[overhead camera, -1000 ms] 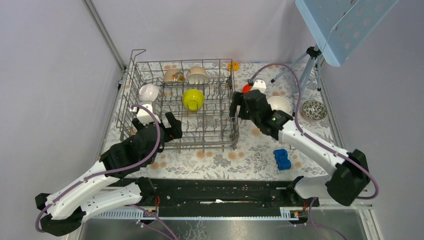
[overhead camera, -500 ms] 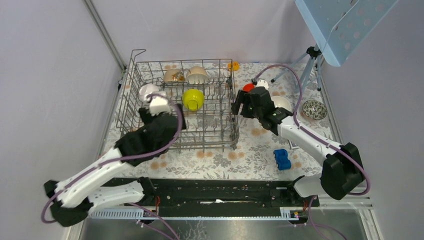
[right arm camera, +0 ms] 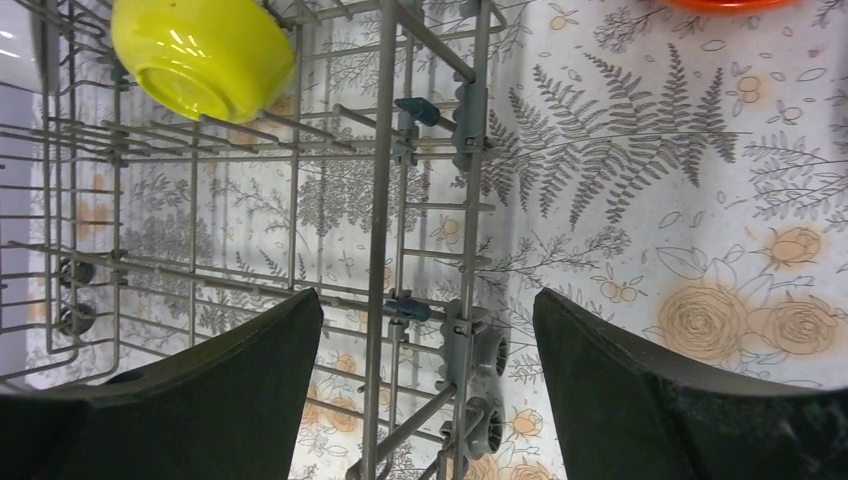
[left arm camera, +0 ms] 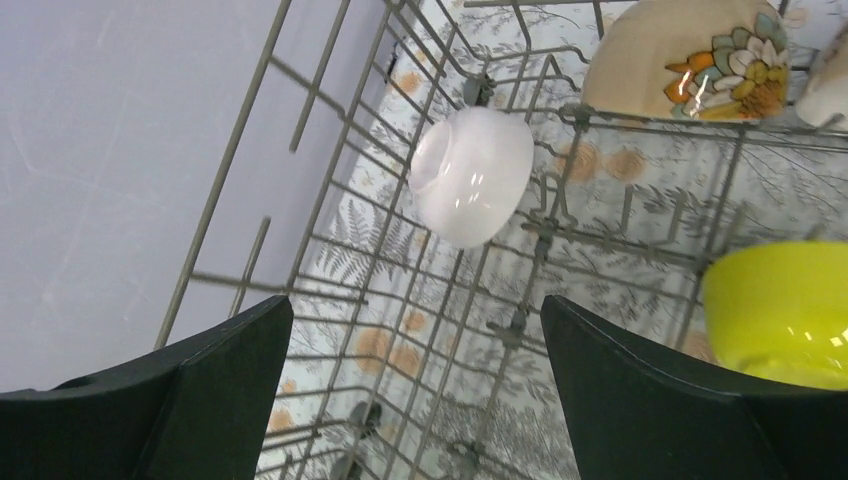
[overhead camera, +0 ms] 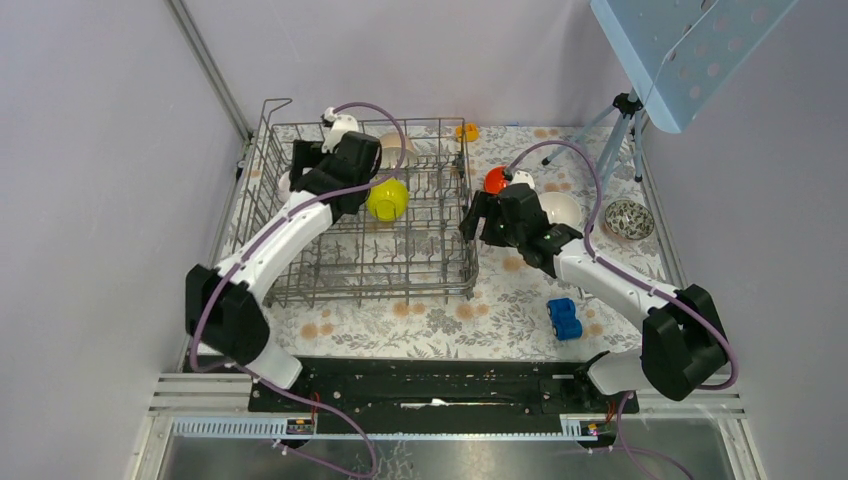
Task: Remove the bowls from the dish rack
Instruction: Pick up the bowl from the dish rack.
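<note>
The grey wire dish rack point(overhead camera: 400, 282) stands at the back left of the table. In it are a yellow-green bowl point(overhead camera: 387, 198), a beige bowl point(overhead camera: 397, 147), a white bowl point(left arm camera: 470, 175) and a flower-painted beige bowl point(left arm camera: 690, 55). My left gripper point(overhead camera: 318, 182) hangs open and empty over the rack's back left, near the white bowl; its fingers point(left arm camera: 640, 400) are wide apart. My right gripper point(overhead camera: 478, 218) is open and empty, straddling the rack's right wall point(right arm camera: 385, 200). On the table to the right lie an orange-red bowl point(overhead camera: 494, 179), a white bowl point(overhead camera: 560, 208) and a dark mottled bowl point(overhead camera: 626, 217).
A small blue toy car point(overhead camera: 564, 318) sits on the floral cloth near the right arm. A small orange object point(overhead camera: 466, 131) lies behind the rack's back right corner. A tripod point(overhead camera: 620, 110) with a blue panel stands at the back right.
My left arm has swung from the rack's near left corner to over its back left, still open. My right gripper has stayed at the rack's right wall, shifting slightly.
</note>
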Controlling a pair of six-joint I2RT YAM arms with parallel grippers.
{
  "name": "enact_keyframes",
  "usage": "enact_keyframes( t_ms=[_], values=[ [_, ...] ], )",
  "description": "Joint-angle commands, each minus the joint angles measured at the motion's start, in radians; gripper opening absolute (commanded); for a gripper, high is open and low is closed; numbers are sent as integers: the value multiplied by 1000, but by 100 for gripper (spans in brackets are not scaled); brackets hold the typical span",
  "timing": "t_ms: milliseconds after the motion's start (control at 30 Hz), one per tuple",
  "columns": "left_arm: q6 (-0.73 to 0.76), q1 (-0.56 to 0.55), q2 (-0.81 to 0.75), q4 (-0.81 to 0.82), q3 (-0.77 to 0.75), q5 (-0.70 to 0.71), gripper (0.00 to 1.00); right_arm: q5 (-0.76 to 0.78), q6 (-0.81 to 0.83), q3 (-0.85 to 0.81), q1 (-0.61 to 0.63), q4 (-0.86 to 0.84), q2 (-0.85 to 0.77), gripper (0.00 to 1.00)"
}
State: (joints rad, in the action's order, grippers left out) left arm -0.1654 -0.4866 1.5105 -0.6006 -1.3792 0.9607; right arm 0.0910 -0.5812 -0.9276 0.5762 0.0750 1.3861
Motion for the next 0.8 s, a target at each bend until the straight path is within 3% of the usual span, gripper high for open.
enact_keyframes(
  t_ms=[0, 267, 433, 600, 767],
  values=[
    [191, 48, 125, 164, -96, 57, 98, -69, -26, 22, 4, -66, -26, 84],
    [249, 144, 336, 272, -173, 76, 98, -62, -61, 150, 8, -106, -164, 85],
    [383, 171, 340, 463, -85, 46, 98, -66, -64, 184, 7, -99, -226, 85],
    [451, 180, 349, 517, -40, -5, 98, -88, -76, 198, 7, -120, -230, 85],
    [458, 194, 360, 519, -7, -38, 91, -101, -84, 209, 8, -134, -225, 85]
  ],
)
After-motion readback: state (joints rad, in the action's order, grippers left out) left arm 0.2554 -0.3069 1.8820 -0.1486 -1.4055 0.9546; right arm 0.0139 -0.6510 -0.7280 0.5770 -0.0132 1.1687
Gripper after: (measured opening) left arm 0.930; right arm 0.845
